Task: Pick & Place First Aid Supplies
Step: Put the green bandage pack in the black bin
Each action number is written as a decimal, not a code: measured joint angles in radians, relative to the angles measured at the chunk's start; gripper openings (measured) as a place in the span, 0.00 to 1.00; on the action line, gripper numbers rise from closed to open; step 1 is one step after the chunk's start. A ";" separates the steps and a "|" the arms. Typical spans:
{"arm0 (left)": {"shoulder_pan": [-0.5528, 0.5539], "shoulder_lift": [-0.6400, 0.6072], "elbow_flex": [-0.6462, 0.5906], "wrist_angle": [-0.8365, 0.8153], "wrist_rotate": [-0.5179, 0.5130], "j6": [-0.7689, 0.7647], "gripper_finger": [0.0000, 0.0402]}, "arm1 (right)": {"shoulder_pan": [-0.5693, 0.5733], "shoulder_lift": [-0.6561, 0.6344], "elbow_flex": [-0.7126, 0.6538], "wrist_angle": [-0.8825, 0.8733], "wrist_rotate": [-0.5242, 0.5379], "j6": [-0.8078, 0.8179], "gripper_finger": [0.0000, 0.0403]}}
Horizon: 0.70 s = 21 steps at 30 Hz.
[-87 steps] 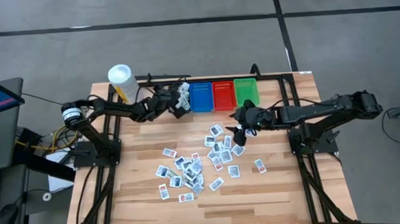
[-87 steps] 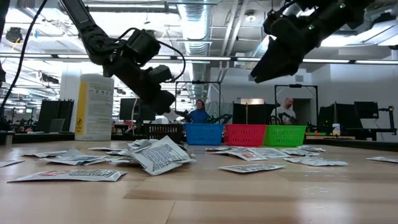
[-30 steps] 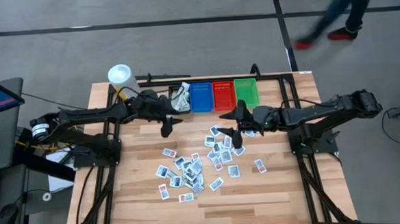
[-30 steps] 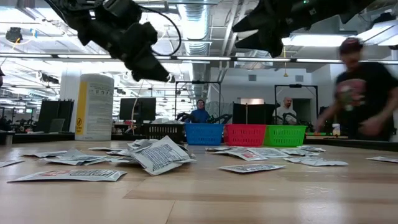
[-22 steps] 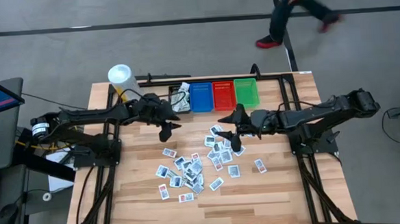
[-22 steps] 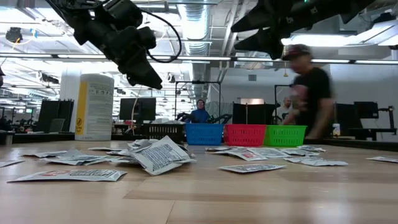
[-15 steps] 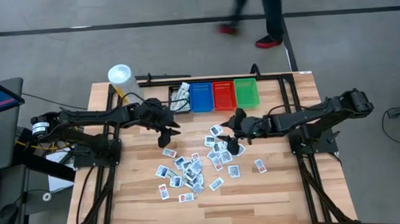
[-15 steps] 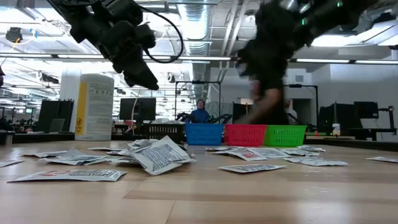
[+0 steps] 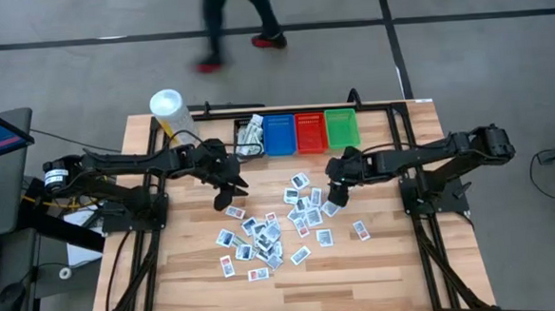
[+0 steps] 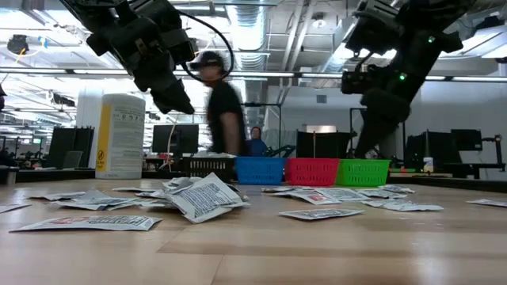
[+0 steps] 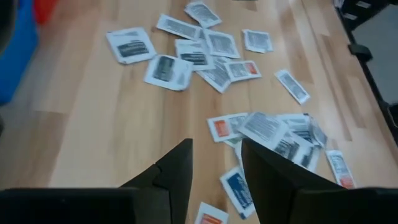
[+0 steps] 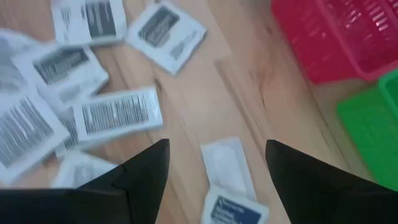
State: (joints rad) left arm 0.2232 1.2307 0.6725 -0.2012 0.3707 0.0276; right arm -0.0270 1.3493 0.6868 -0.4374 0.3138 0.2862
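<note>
The first aid supplies (image 9: 263, 234) lie as many small flat packets strewn over the middle of the wooden table; a few more sit in the black bin (image 9: 248, 136). My left gripper (image 9: 230, 196) hangs open above the table, just left of the heap; the left wrist view shows nothing between its fingers (image 11: 214, 165). My right gripper (image 9: 334, 198) is open, slanting down over the heap's right part. In the right wrist view its fingers (image 12: 217, 162) stand wide apart above a white packet (image 12: 225, 163) lying flat on the table.
Blue (image 9: 278, 134), red (image 9: 310, 132) and green (image 9: 341, 128) bins stand in a row at the far edge, right of the black bin. A white tub (image 9: 167, 109) stands at the far left corner. A person (image 10: 218, 103) walks past behind the table.
My right gripper has sunk and tipped steeply down toward the packets, shifting toward the near edge. My left gripper has moved from beside the black bin toward the near edge and tipped down. A person has crossed behind the table from right to left.
</note>
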 joint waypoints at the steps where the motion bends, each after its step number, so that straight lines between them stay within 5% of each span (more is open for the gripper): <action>1: -0.009 0.000 -0.004 0.000 0.000 -0.003 0.34 | -0.004 0.005 0.000 -0.005 -0.001 -0.002 0.64; 7: -0.055 0.000 -0.054 0.050 -0.012 -0.056 0.34 | -0.023 0.052 0.002 0.022 -0.078 -0.057 0.64; 21: -0.066 0.000 -0.115 0.201 -0.049 -0.141 0.34 | -0.020 0.278 0.006 0.016 -0.076 -0.057 0.64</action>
State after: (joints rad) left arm 0.1570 1.2304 0.5575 -0.0006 0.3218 -0.1135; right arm -0.0471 1.6268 0.6932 -0.4215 0.2377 0.2290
